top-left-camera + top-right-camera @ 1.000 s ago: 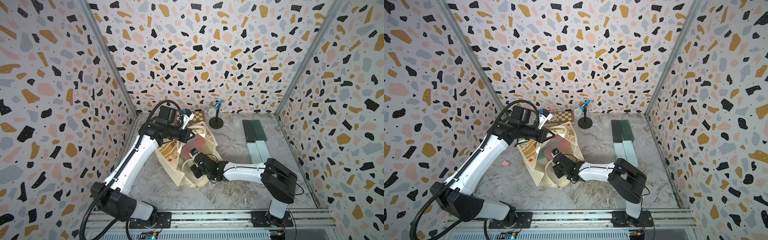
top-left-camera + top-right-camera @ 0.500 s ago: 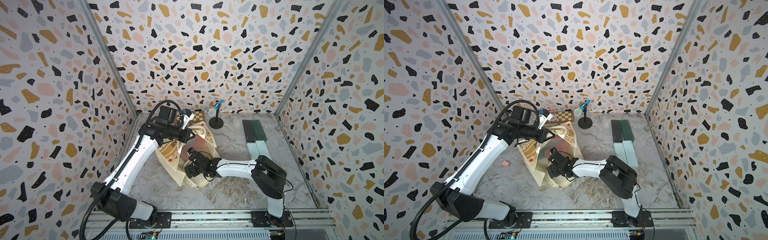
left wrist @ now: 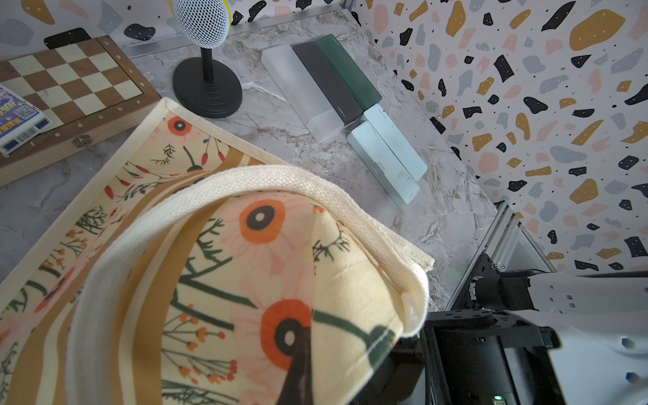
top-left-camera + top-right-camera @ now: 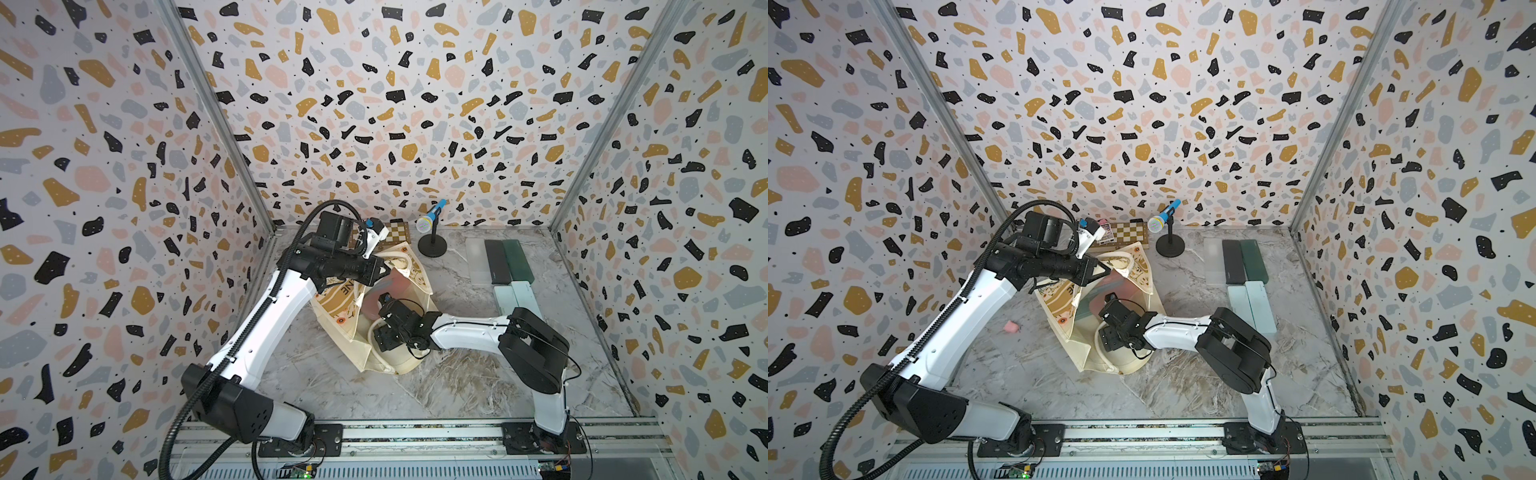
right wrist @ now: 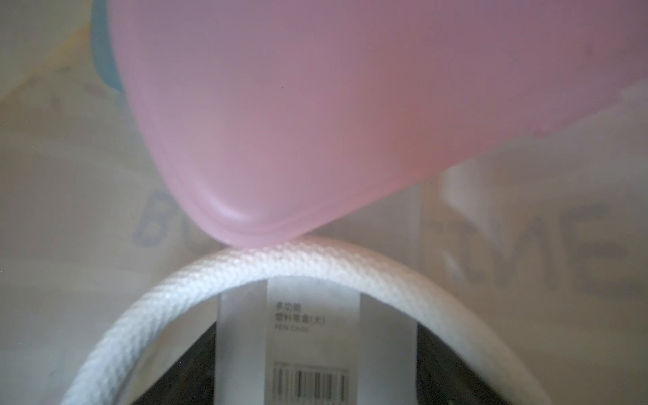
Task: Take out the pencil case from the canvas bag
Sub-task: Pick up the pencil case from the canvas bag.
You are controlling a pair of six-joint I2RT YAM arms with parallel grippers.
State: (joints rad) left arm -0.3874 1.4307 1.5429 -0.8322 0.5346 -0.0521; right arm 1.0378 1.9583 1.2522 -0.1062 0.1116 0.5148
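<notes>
The canvas bag (image 4: 336, 299) lies on its side in both top views, cream with a floral print and a tan lettered band (image 4: 1065, 297). My left gripper (image 4: 384, 270) is shut on the bag's upper rim and holds the mouth up; printed fabric (image 3: 245, 263) covers its jaws in the left wrist view. My right gripper (image 4: 376, 336) reaches into the mouth, over a white rope handle (image 5: 315, 263). A pink pencil case (image 5: 298, 105) fills the right wrist view, and also shows inside the bag (image 4: 388, 286). A white pen case with a barcode label (image 5: 312, 336) sits at the right jaws. Whether it is gripped is unclear.
Several pencil cases (image 4: 503, 262) lie in rows at the back right of the marble table. A microphone on a black stand (image 4: 432, 232) and a chessboard (image 4: 395, 235) stand behind the bag. A small pink item (image 4: 1011, 327) lies left of the bag.
My right gripper has pushed further left into the bag's mouth, and its elbow has swung in behind it. The left arm has kept still, holding the rim.
</notes>
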